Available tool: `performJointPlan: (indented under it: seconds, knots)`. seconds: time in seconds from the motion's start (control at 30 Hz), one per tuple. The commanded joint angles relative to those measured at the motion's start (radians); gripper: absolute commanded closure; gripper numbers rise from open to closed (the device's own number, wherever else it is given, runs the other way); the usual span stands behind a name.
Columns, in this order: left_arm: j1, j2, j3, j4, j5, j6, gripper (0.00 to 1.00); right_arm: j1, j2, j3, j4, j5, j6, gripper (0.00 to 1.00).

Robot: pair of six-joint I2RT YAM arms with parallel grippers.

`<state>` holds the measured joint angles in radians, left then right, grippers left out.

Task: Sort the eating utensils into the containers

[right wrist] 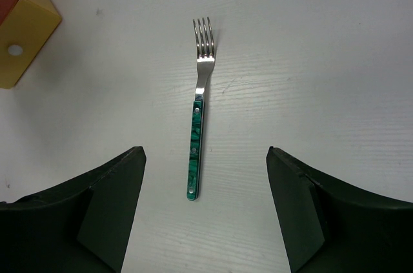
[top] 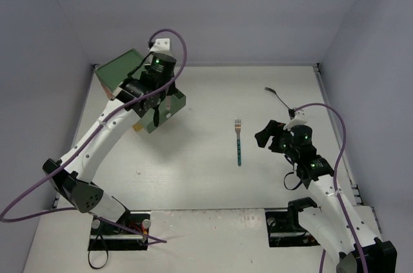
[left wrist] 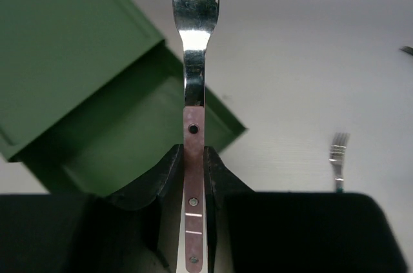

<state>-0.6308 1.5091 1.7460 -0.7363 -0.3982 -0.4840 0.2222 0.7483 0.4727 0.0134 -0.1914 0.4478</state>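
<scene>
1. Currently the left gripper is clamped on the pinkish-copper handle of a shiny silver-tined fork. The tines stick out well past the fingertips.
2. That fork hangs over the pulled-out green drawer of the small green-topped chest, which sits at the far left of the white table.
3. The right gripper has its dark fingers spread wide, holding nothing.
4. A teal-handled fork lies flat on the table, framed between those fingers in the wrist view, tines pointing away. From above, it lies just to the left of the gripper, not touching it.
5. The chest's yellow drawer shows its white knob.
</scene>
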Motion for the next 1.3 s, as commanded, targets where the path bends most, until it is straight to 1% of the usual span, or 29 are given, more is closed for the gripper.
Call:
performJointPlan:
  seconds: [0.0,0.1,0.2,0.3,0.5,0.63,1.27]
  knots:
    - [0.086,-0.042,-0.054,-0.011,0.006,0.075,1.00,-0.006,0.005,0.013,0.036,-0.024,0.008,0.27]
    - [0.145,-0.049,-0.087,-0.005,0.021,0.118,1.00,-0.006,0.005,0.014,0.034,-0.031,0.005,0.27]
    - [0.173,-0.048,-0.106,-0.003,0.038,0.173,1.00,-0.007,0.008,0.010,0.035,-0.037,0.004,0.27]
    - [0.178,-0.055,-0.135,0.016,0.055,0.200,1.00,-0.007,0.016,0.009,0.036,-0.038,0.005,0.27]
    - [0.178,-0.077,-0.255,0.085,0.069,0.277,1.00,-0.007,0.023,0.009,0.036,-0.050,0.003,0.27]
    - [0.180,-0.083,-0.300,0.127,0.089,0.307,1.00,-0.007,0.027,0.008,0.037,-0.053,0.005,0.27]
    - [0.180,-0.105,-0.385,0.135,0.126,0.279,1.00,-0.007,0.052,0.001,0.036,-0.051,0.000,0.27]
